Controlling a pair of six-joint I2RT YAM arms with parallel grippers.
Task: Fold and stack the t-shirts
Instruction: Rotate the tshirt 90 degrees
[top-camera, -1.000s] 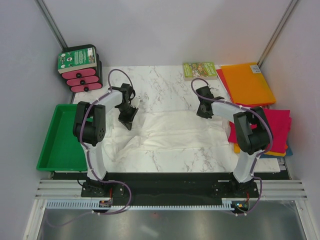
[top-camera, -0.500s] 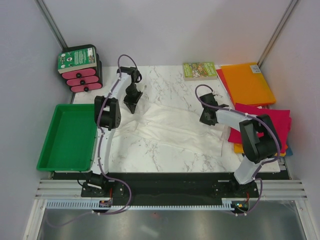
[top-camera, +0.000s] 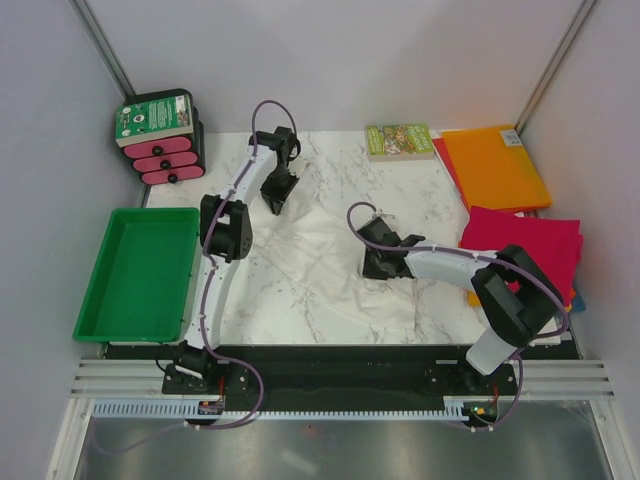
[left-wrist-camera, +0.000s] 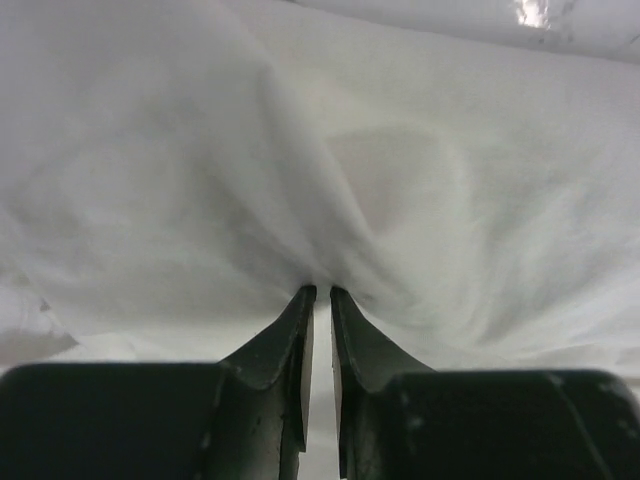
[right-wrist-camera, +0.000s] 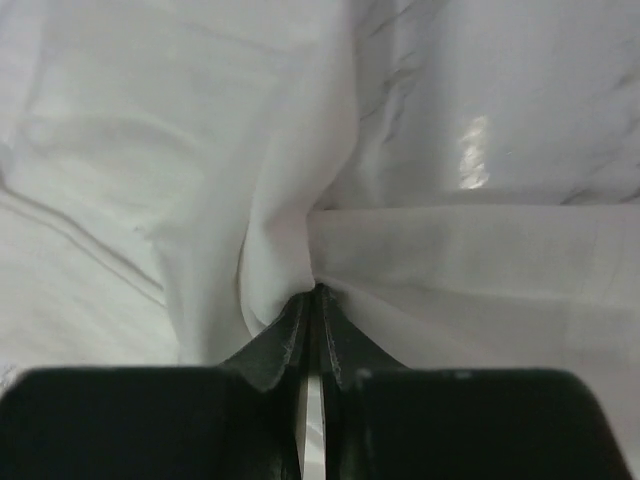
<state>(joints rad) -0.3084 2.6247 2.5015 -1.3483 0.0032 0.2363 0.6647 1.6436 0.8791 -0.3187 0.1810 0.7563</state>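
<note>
The right claw (right-wrist-camera: 313, 295) is the nearer one. Its jaws are almost together and nip a fold of the white shirt (top-camera: 320, 265) at the tips. The cloth spreads rumpled ahead of this claw and to both sides of it, over the marble table (top-camera: 330, 165). Well off to the claw's right, a magenta shirt (top-camera: 530, 245) lies folded flat at the table's edge.

The left claw (left-wrist-camera: 322, 292) is farther out, at the shirt's far left edge. Only a thin slit shows between its jaws, and the white cloth puckers into the tips, pinched there. A green tray (top-camera: 135, 275) sits to its left and nearer.

Beyond both claws, at the far right, an orange shirt (top-camera: 495, 165) lies flat, with a small book (top-camera: 400, 140) just beside it on its left.
</note>
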